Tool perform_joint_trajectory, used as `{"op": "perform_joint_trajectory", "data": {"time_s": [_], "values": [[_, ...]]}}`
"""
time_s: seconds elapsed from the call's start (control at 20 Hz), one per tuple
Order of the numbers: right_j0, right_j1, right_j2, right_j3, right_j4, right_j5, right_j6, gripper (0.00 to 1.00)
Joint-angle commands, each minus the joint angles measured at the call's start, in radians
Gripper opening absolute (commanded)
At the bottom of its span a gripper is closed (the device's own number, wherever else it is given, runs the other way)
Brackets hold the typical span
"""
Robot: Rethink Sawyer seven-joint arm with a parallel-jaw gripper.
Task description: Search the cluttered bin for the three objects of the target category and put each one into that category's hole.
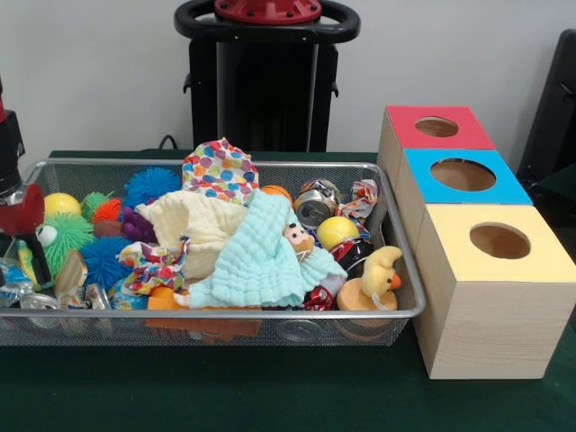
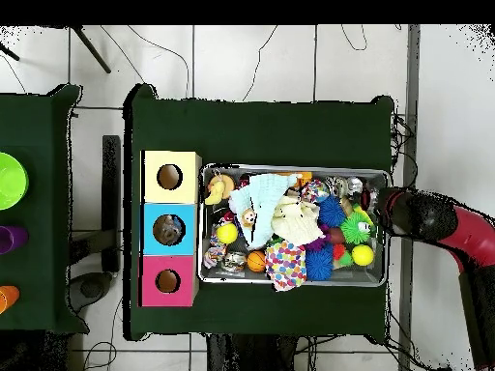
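Observation:
The wire mesh bin (image 1: 409, 310) is full of clutter; it also shows in the overhead view (image 2: 385, 275). Wrinkly see-through plastic pieces with light blue parts (image 1: 14, 286) lie at its front left corner, and another (image 1: 94, 297) lies beside them. In the overhead view, silvery plastic (image 2: 351, 186) shows at the bin's right end. My gripper (image 1: 27, 241) is low in the bin's left end, right over those pieces; in the overhead view (image 2: 380, 208) it reaches in from the right. The blue-topped box's hole (image 1: 463, 174) (image 2: 169, 230) is in the middle box, with something pale inside it.
The red-topped box (image 1: 400, 135) and the yellow-topped box (image 1: 540, 256) flank the blue one. The bin also holds drink cans (image 1: 314, 208), spiky balls (image 1: 150, 185), cloths (image 1: 261, 256), a yellow ball (image 1: 337, 230) and a duck toy (image 1: 379, 274). Coloured cups (image 2: 8, 181) stand on a side table.

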Motion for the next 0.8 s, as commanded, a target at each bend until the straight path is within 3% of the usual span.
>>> {"op": "perform_joint_trajectory", "data": {"time_s": [0.05,0.8], "values": [[-0.025,0.077,0.015,-0.052,-0.136,0.008,-0.395,1.00],[-0.018,0.071,0.009,-0.043,-0.164,-0.034,-0.372,1.00]]}}
